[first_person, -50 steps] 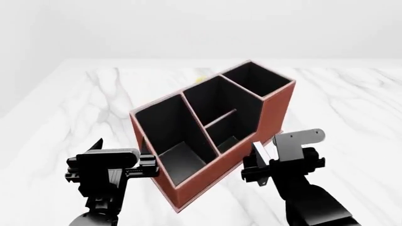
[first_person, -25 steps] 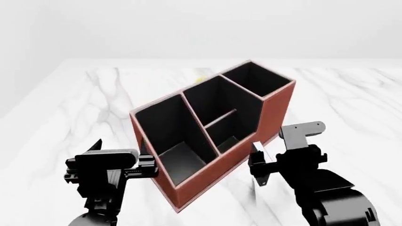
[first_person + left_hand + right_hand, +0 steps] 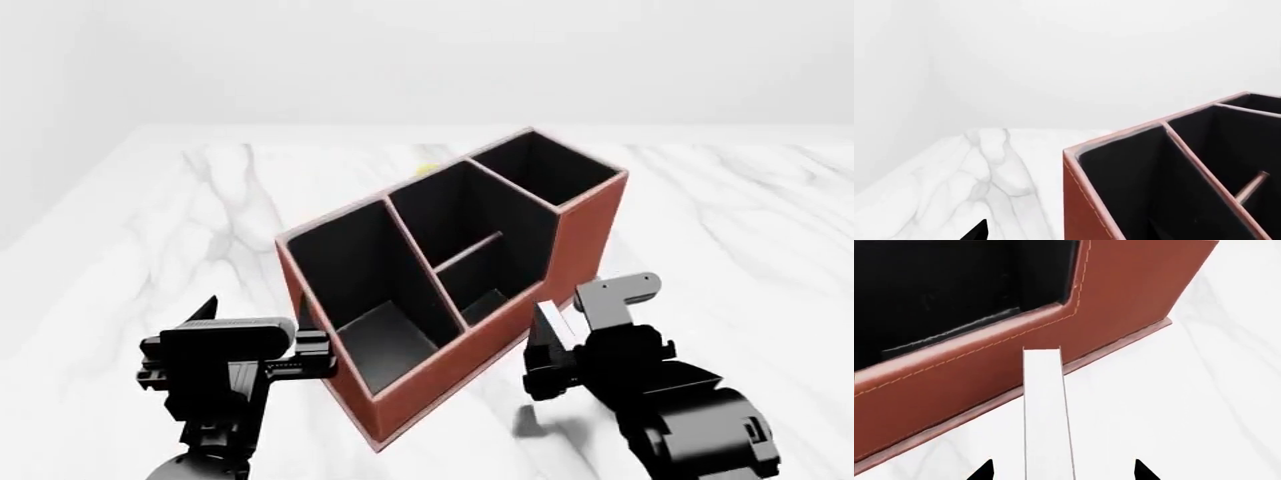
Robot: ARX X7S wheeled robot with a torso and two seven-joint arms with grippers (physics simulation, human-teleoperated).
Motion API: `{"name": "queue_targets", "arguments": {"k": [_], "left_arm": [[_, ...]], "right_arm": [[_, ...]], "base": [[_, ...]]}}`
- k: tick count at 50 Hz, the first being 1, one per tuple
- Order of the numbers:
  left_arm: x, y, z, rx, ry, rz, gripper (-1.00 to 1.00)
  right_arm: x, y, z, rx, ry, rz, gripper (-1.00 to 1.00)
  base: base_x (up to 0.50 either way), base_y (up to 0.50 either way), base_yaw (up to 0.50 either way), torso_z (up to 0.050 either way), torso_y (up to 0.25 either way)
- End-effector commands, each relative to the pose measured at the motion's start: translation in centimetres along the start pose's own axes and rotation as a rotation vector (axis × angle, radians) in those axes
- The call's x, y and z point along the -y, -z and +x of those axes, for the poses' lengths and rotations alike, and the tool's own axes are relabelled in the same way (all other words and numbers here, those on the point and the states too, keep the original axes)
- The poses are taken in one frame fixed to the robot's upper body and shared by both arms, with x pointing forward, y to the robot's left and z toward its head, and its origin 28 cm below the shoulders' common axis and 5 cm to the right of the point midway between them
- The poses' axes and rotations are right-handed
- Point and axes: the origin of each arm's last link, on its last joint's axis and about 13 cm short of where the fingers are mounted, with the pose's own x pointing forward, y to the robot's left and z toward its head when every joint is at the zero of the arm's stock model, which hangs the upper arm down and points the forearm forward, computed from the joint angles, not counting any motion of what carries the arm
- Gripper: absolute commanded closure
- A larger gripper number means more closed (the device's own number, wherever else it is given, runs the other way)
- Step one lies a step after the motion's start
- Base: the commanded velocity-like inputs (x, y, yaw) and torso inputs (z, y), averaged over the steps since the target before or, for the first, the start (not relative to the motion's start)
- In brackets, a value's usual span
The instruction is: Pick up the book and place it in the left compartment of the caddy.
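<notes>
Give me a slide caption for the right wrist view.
Right gripper open around the edge-on book beside the caddy's reddish-brown outer wall, above the marble tabletop.

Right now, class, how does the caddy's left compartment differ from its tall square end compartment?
The left compartment is long, running the caddy's full depth; the tall end compartment is short and roughly square. The left compartment's walls sit lower, while the end compartment's rim rises higher. The left lies nearer the robot, the end one farther. Both are black-lined, pale-rimmed and look empty.
</notes>
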Motion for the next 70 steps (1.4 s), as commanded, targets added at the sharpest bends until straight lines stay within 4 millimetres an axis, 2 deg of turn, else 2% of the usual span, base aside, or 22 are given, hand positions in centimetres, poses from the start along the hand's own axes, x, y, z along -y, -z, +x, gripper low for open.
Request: {"name": "queue_targets", "arguments": {"k": [1,18,23,26,27,29,31,34,36,41,44,50,63,70], "left_arm": [[-0.1,-0.5,0.0,0.019,0.018,-0.024,-1.00],[-0.1,-0.5,0.0,0.020,0.020,-0.023,-1.00],[-0.1,-0.4,0.0,0.019,0.020,-0.025,-1.00],[-0.1,-0.4,0.0,0.019,0.020,-0.025,-1.00],[-0.1,-0.4,0.0,0.018,0.020,-0.025,-1.00],[-0.1,-0.4,0.0,0.018,0.020,-0.025,-1.00],[-0.1,-0.3,0.0,0.017,0.021,-0.027,-1.00],[-0.1,-0.3,0.0,0.019,0.022,-0.027,-1.00],[-0.1,-0.3,0.0,0.018,0.021,-0.028,-1.00],[-0.1,-0.3,0.0,0.020,0.022,-0.026,-1.00],[0.0,-0.4,0.0,0.021,0.022,-0.026,-1.00],[-0.1,-0.4,0.0,0.020,0.019,-0.026,-1.00],[-0.1,-0.6,0.0,0.025,0.017,-0.025,-1.00],[-0.2,-0.6,0.0,0.024,0.014,-0.026,-1.00]], "right_arm": [[-0.3,0.0,0.3,-0.037,-0.035,0.005,1.00],[-0.1,-0.2,0.1,0.021,-0.006,0.037,1.00],[0.0,-1.2,-1.4,0.079,-0.004,0.046,1.00],[-0.1,-2.0,-3.2,0.125,-0.016,0.041,1.00],[-0.3,-2.2,-4.6,0.155,-0.052,0.038,1.00],[-0.5,-2.6,-6.0,0.178,-0.072,0.036,1.00],[-0.7,-3.2,-8.3,0.216,-0.130,0.032,1.00],[-0.8,-4.0,-10.6,0.279,-0.133,-0.003,1.00],[-0.6,-4.6,-11.6,0.293,-0.108,0.000,1.00],[-1.8,-6.4,-13.8,0.308,-0.295,-0.025,1.00],[-2.9,-7.9,-14.5,0.312,-0.491,-0.016,1.00],[-4.3,-10.6,-14.2,0.278,-0.686,-0.064,1.00],[-6.1,-15.1,-10.6,0.225,-0.662,-0.133,1.00],[-6.7,-15.7,-9.0,0.214,-0.635,-0.146,1.00]], "base": [[0.00,0.00,0.00,0.000,0.000],[0.00,0.00,0.00,0.000,0.000],[0.00,0.00,0.00,0.000,0.000],[0.00,0.00,0.00,0.000,0.003],[0.00,0.00,0.00,0.000,0.000],[0.00,0.00,0.00,0.000,0.005],[0.00,0.00,0.00,0.000,0.000],[0.00,0.00,0.00,0.000,0.000],[0.00,0.00,0.00,0.000,0.005],[0.00,0.00,0.00,0.000,0.000],[0.00,0.00,0.00,0.000,0.003],[0.00,0.00,0.00,0.000,0.000],[0.00,0.00,0.00,0.000,0.001],[0.00,0.00,0.00,0.000,0.001]]}}
